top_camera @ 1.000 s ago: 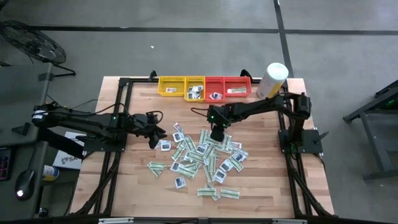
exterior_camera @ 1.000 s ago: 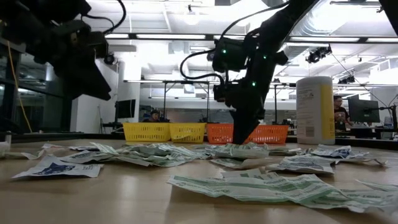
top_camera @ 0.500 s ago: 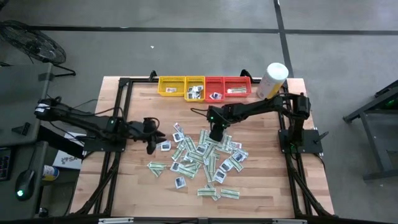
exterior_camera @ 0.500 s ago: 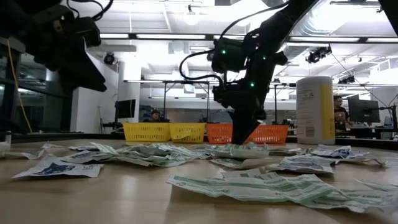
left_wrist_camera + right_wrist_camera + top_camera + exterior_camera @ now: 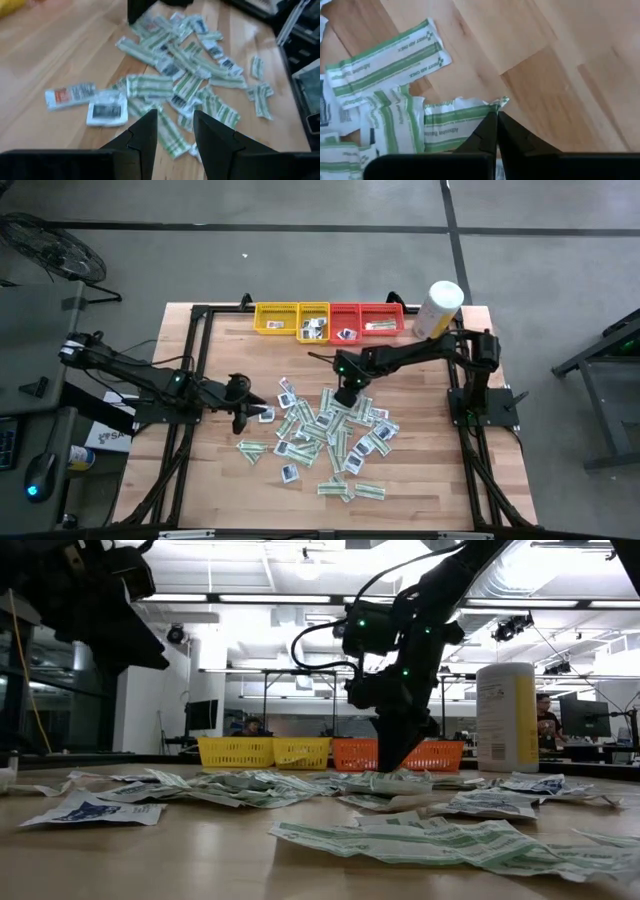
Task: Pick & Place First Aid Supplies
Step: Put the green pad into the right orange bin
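Note:
The first aid supplies [image 5: 325, 435] lie as a loose pile of white-and-green strips and small white squares on the middle of the wooden table [image 5: 420, 470]. My right gripper [image 5: 345, 397] stands at the pile's far edge, pointing down and shut on the end of a white-and-green strip [image 5: 451, 126]. My left gripper [image 5: 175, 132] hovers open over the pile's left side [image 5: 247, 408], with nothing between its fingers. My right gripper pinches the strip's end corner [image 5: 499, 104] between its two fingertips [image 5: 490, 125]. It comes from above, pointing down. The rest of the strip lies flat on the table among the other packets.
Two yellow trays [image 5: 295, 319] and two red trays [image 5: 365, 319] stand in a row at the table's far edge, some holding packets. A tall white-and-yellow canister [image 5: 438, 309] stands to their right. Bare wood lies near the front edge and far right.
My left gripper has drifted a little toward the table's near edge, still open. My right gripper has stayed at the pile's far edge and shut its fingers there. The packets have not moved.

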Motion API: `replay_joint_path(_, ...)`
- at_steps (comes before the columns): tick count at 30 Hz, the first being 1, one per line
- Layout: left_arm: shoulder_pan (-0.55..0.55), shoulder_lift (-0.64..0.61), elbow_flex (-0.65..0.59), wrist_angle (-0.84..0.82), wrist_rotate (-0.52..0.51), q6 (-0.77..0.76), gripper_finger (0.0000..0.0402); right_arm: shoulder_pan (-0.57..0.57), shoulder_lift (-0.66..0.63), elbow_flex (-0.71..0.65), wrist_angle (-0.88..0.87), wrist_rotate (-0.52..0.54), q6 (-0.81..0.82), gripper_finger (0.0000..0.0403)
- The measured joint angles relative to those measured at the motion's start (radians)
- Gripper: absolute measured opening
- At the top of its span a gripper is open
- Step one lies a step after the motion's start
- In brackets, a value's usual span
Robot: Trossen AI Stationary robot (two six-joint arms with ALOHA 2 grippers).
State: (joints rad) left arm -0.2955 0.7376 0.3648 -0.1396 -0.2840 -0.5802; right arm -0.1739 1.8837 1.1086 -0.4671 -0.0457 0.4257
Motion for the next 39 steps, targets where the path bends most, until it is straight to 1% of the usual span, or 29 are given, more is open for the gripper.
replay_joint_path(2,0.0,-0.012,-0.005,-0.004,-0.006,0.017,0.0127,0.002,-0.012,-0.002,-0.014,-0.015,0.018,0.0001)
replay_joint_path(4,0.0,-0.03,-0.042,0.072,-0.002,0.019,0.0127,0.005,-0.026,-0.003,-0.029,-0.015,0.032,0.0001)
replay_joint_path(9,0.0,-0.116,-0.205,0.275,0.008,-0.035,0.0127,0.023,-0.077,-0.002,-0.072,-0.006,0.049,0.0001)
replay_joint_path(11,0.001,-0.164,-0.25,0.322,0.008,-0.035,0.0127,0.028,-0.102,-0.002,-0.097,-0.005,0.064,0.0001)
replay_joint_path(15,0.001,-0.246,-0.288,0.325,0.011,-0.028,0.0127,0.026,-0.165,-0.001,-0.15,0.014,0.113,0.0)
replay_joint_path(18,0.001,-0.293,-0.31,0.323,0.006,-0.004,0.0127,0.006,-0.218,-0.001,-0.184,0.064,0.156,0.0)
replay_joint_path(24,0.001,-0.369,-0.348,0.299,-0.039,0.044,0.0126,-0.073,-0.326,0.0,-0.232,0.199,0.254,0.0)
replay_joint_path(28,0.001,-0.389,-0.349,0.298,-0.087,0.161,0.0126,-0.148,-0.375,0.001,-0.276,0.278,0.275,0.0)
replay_joint_path(31,0.001,-0.398,-0.35,0.307,-0.145,0.231,0.0126,-0.212,-0.386,0.001,-0.302,0.331,0.278,0.0)
replay_joint_path(35,0.002,-0.398,-0.351,0.294,-0.157,0.291,0.0126,-0.304,-0.386,0.001,-0.3,0.387,0.292,0.0)
replay_joint_path(39,0.001,-0.396,-0.351,0.294,-0.18,0.366,0.0126,-0.391,-0.386,0.001,-0.26,0.438,0.29,0.0)
